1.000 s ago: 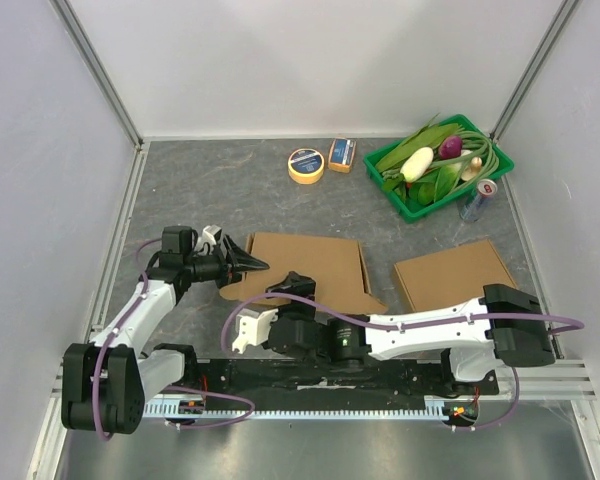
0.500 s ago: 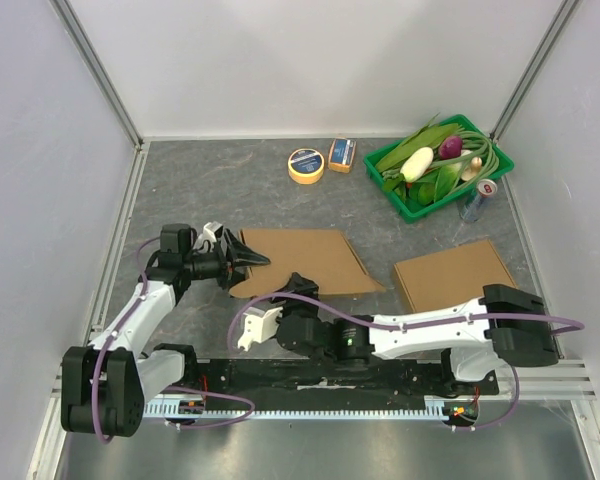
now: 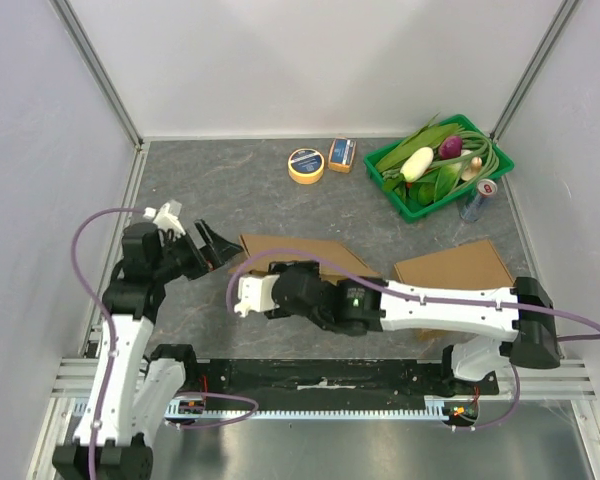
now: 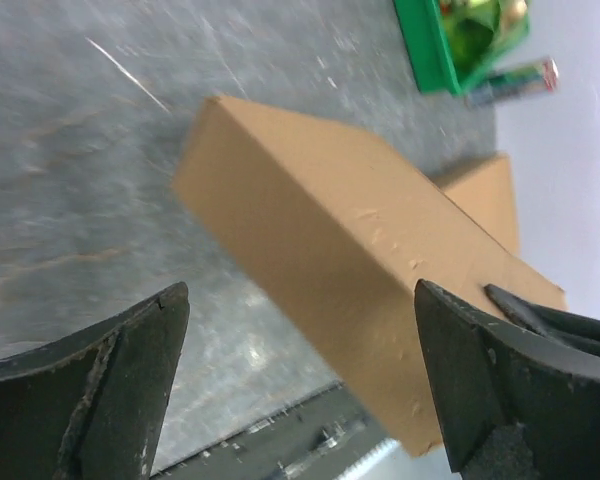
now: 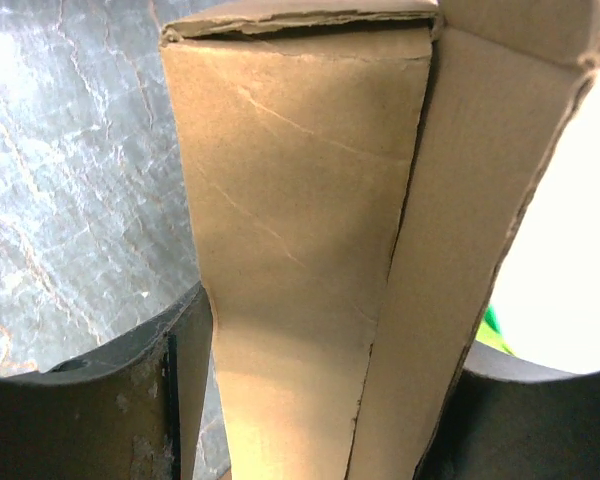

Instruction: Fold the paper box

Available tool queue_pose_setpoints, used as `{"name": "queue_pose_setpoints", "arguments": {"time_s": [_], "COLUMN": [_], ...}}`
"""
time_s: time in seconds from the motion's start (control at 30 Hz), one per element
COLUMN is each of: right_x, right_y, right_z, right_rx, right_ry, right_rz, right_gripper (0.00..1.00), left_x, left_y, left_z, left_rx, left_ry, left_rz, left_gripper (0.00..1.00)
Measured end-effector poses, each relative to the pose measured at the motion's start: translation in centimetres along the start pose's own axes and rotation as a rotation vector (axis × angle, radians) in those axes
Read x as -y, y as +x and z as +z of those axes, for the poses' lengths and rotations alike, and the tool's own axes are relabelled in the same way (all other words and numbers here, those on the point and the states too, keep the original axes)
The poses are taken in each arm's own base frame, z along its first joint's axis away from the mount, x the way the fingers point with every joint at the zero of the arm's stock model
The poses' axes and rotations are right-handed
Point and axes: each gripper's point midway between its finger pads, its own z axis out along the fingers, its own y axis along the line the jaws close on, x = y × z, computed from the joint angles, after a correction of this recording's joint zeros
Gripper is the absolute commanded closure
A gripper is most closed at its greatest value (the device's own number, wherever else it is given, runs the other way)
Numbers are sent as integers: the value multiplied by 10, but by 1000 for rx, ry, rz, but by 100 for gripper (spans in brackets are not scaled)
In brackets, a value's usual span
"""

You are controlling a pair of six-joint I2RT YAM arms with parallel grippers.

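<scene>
The paper box (image 3: 298,250) is brown cardboard, partly folded up, held tilted in the air above the middle of the table. My right gripper (image 3: 298,287) is shut on its near edge; in the right wrist view the box (image 5: 310,230) fills the gap between both fingers (image 5: 175,385), and a seam runs down its face. My left gripper (image 3: 206,246) hangs open just left of the box and does not touch it. In the left wrist view the box (image 4: 330,250) lies ahead of the spread fingers (image 4: 110,390), a short way beyond them.
A second flat cardboard sheet (image 3: 455,268) lies to the right. At the back right stands a green tray (image 3: 400,200) of vegetables with a can (image 3: 477,200) beside it. A tape roll (image 3: 305,165) and a small orange box (image 3: 341,154) sit at the back.
My left gripper let go of the box's left edge, opened wide and drew back to the left. My right gripper closed on the box and tilted it in the air.
</scene>
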Motion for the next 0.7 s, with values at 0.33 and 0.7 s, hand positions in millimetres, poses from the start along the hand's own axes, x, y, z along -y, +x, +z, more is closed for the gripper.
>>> {"name": "queue_pose_setpoints", "arguments": {"time_s": [0.33,0.7], "right_x": [32,42], "right_y": [50,62], "right_z": [23,50], "right_rx": [-232,-235], "right_ry": [-263,-487], "right_rz": [180,274], "right_gripper": [48,48], "left_x": [10,27], "left_y": [-40,-35], "left_z": [-68,12], "left_rx": [460,175], "left_ry": [-78,234], "left_rz": [264,426], "left_gripper": [9,26]}}
